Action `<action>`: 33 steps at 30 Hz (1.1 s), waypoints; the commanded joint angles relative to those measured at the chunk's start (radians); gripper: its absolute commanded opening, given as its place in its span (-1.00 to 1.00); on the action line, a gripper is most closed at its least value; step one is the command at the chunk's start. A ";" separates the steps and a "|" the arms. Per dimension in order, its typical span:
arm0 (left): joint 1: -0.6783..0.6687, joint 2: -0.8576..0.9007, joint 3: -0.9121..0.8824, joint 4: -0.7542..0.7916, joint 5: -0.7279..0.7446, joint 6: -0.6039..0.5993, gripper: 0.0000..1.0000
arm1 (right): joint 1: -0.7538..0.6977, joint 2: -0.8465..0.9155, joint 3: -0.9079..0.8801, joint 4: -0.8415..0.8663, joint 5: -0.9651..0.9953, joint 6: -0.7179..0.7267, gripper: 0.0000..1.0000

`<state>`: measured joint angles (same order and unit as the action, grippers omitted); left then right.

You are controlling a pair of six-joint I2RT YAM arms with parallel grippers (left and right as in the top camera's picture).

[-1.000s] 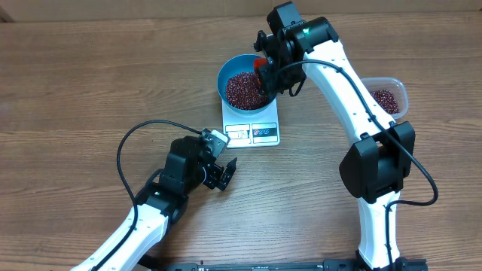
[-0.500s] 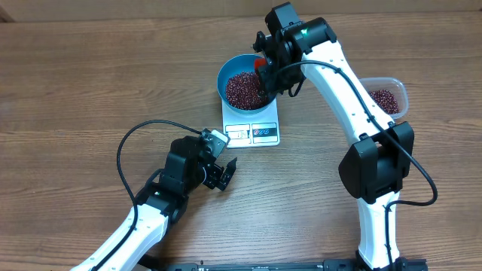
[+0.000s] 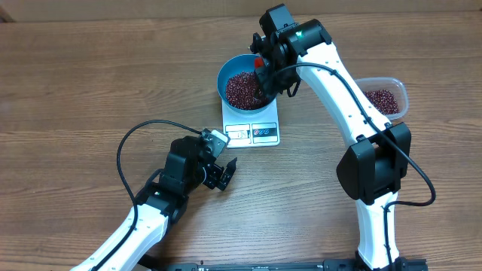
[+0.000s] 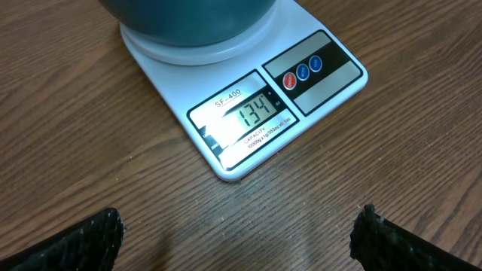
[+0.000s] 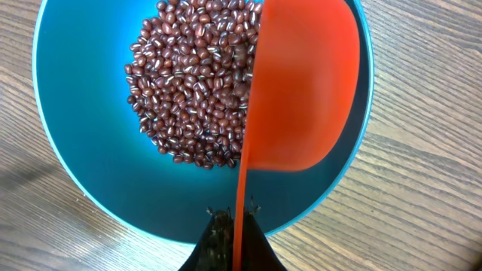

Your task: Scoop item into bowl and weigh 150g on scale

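Right wrist view: an empty orange scoop (image 5: 301,90) is clamped by the right gripper (image 5: 235,226) above beans (image 5: 188,83) in the teal bowl (image 5: 75,173) on the scale (image 4: 197,71), so only a small top-up should be trickled in, the left gripper (image 4: 237,241) being spread wide.

The overhead camera looks straight down on the table (image 3: 68,83) from well above. It takes in both my arms, which enter from the lower edge, with the scale (image 3: 252,120) and bowl (image 3: 222,79) just above the frame's centre. My left wrist camera sits low and close, facing forward and down at the scale's display end. My left gripper (image 4: 239,241) shows as dark fingertips in the lower corners, and the bowl's outer wall crosses the top edge. My right wrist camera looks almost straight down into the bowl from very near, with my right gripper (image 5: 233,245) at bottom centre and the scoop (image 5: 301,83) above it. All three views share the bowl.
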<state>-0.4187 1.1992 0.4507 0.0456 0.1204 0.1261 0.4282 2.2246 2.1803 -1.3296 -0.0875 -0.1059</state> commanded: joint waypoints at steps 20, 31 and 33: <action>0.000 0.007 -0.001 0.003 0.003 -0.014 0.99 | -0.032 -0.050 0.034 -0.027 -0.281 -0.056 -0.93; 0.000 0.007 -0.001 0.003 0.003 -0.014 0.99 | -0.032 -0.050 0.034 -0.038 -0.282 -0.055 -0.93; 0.000 0.007 -0.001 0.003 0.003 -0.014 0.99 | -0.032 -0.050 0.034 -0.038 -0.282 -0.055 -0.93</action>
<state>-0.4187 1.1992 0.4507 0.0456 0.1204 0.1265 0.3988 2.2246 2.1803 -1.3701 -0.3580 -0.1543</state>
